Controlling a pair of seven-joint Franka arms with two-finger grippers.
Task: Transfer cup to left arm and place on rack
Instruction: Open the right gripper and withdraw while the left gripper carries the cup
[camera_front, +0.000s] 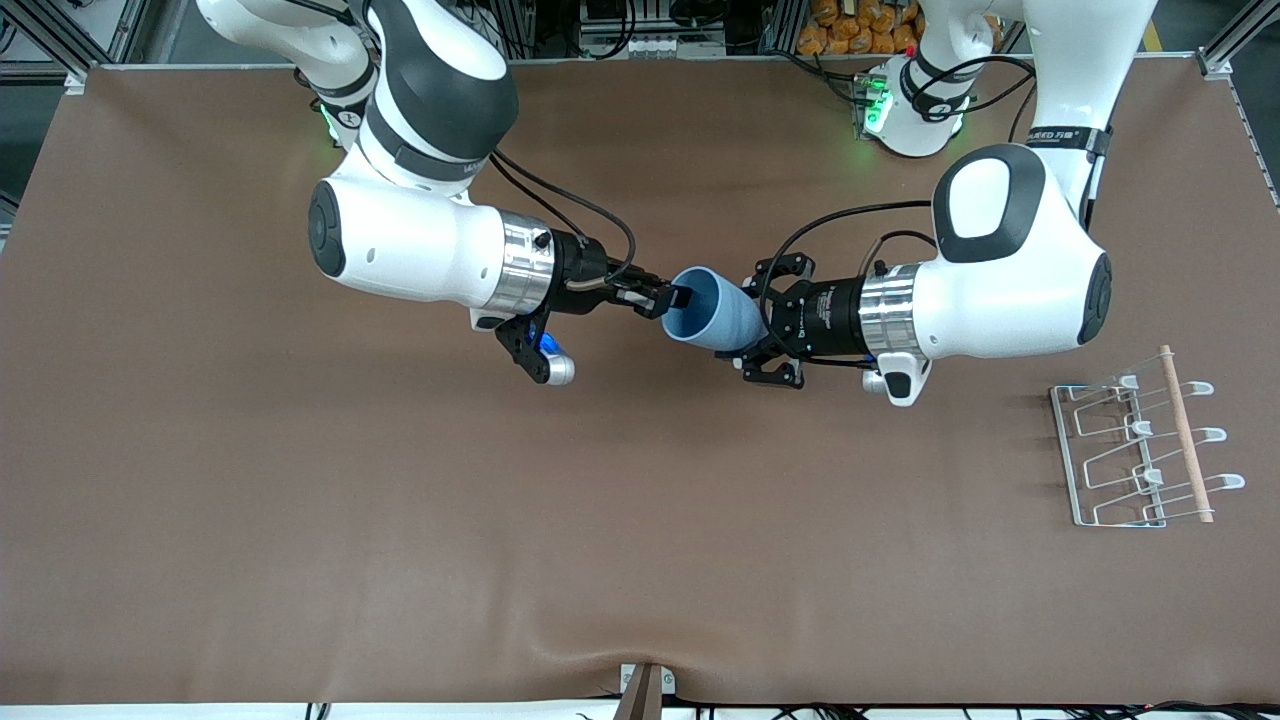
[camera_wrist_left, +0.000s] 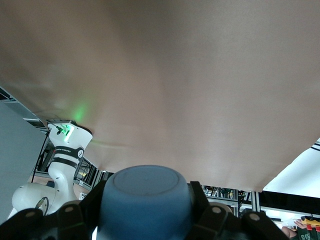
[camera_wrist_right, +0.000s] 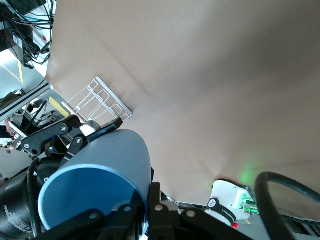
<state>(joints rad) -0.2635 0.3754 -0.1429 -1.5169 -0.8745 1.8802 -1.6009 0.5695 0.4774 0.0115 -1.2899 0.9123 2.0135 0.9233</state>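
Matte tapered cup (camera_front: 712, 312), both end effectors gripping

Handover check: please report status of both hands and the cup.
Right hand pinches cup rim, cup in air over mid-table. Left hand around cup base. Rack at left arm's end, nothing on it.

Brown table (camera_front: 300, 500) carries only the rack (camera_front: 1140, 450).
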